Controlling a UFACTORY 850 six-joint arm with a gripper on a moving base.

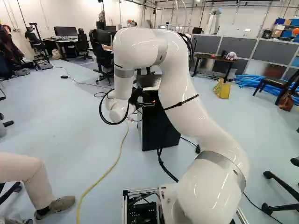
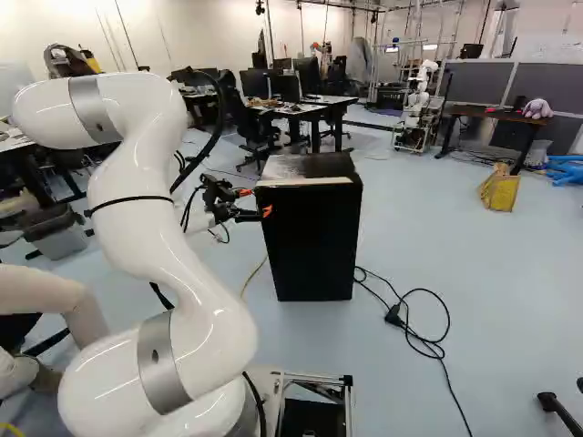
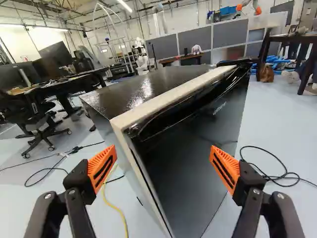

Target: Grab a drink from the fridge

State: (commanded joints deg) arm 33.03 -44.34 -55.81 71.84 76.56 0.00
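White arm [image 1: 180,93] arches up, open pincer [image 2: 256,202] facing the fridge [image 2: 314,244].

blk fridge [image 2: 314,241], wht arm [image 2: 196,300], blk/orng fingers [image 3: 102,167]

Glossy white tubular arm [image 1: 180,100] has rounded joints [image 1: 135,46], grey metal bands [image 2: 162,362], a thin black strap [image 2: 132,198] and black cable [image 2: 220,111], plus a black two-finger gripper [image 2: 256,202] with silver screws [image 3: 256,191] and slotted orange pads [image 3: 101,161].

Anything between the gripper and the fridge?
Nothing visible: the gripper is open with the fridge right ahead. The looped black cord lies on the floor beside the fridge, off that path.
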